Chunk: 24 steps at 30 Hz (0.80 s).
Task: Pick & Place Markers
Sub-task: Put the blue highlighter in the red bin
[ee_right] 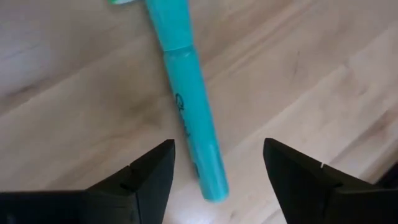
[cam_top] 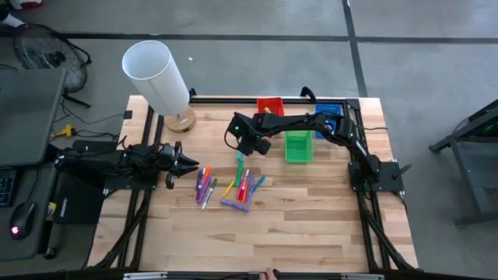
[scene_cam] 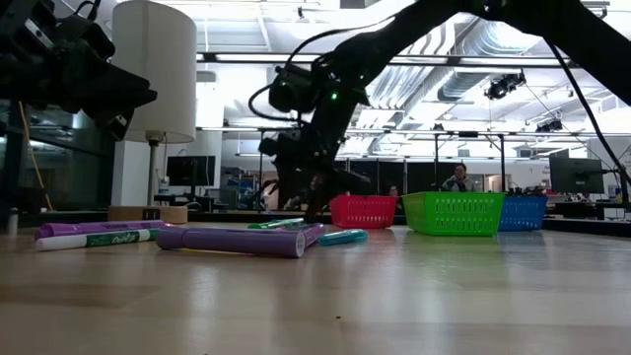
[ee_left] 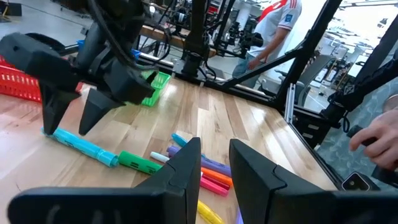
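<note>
On the table: markers (cam_top: 226,189) lie loose in a cluster near the middle of the wooden top, not yet sorted.
Right gripper (cam_top: 240,148): reaches across from the right, hanging just above the far end of the cluster, fingers spread wide and empty.
Teal marker (ee_right: 189,93): lies flat on the wood between those spread fingers, so this looks like the one lined up for a grasp.
Left gripper (cam_top: 189,163): waits at the left edge of the cluster, fingers parted, holding nothing.
Trays: red tray (cam_top: 270,106), green tray (cam_top: 298,146) and blue tray (cam_top: 330,111) sit along the far right side, likely the drop spots.
Lamp (cam_top: 159,78): stands at the far left corner.
Beyond the table: a person's hand (ee_left: 376,140) shows at the side.
</note>
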Tool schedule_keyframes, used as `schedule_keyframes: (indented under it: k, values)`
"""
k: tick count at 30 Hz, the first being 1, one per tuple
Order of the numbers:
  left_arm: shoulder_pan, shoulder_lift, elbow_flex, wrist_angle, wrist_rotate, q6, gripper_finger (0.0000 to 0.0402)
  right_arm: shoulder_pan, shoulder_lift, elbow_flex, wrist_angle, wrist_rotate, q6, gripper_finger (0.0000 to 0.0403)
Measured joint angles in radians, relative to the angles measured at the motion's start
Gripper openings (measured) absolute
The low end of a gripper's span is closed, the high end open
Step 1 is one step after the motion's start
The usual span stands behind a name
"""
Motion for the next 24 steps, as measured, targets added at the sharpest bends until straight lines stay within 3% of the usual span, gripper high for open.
schedule_keyframes:
  k: [8,16,24]
  values:
    - [0.0,0.0,0.0,0.0,0.0,0.0,0.0083,-0.001,0.05,0.061,-0.048,-0.072,0.054,0.0228]
    - [0.0,0.0,0.0,0.0,0.001,0.0,0.0083,-0.009,0.153,0.215,-0.232,-0.17,0.196,0.0224]
    - [0.0,0.0,0.0,0.0,0.001,0.0,0.0083,-0.003,0.163,0.225,-0.325,-0.201,0.292,0.0218]
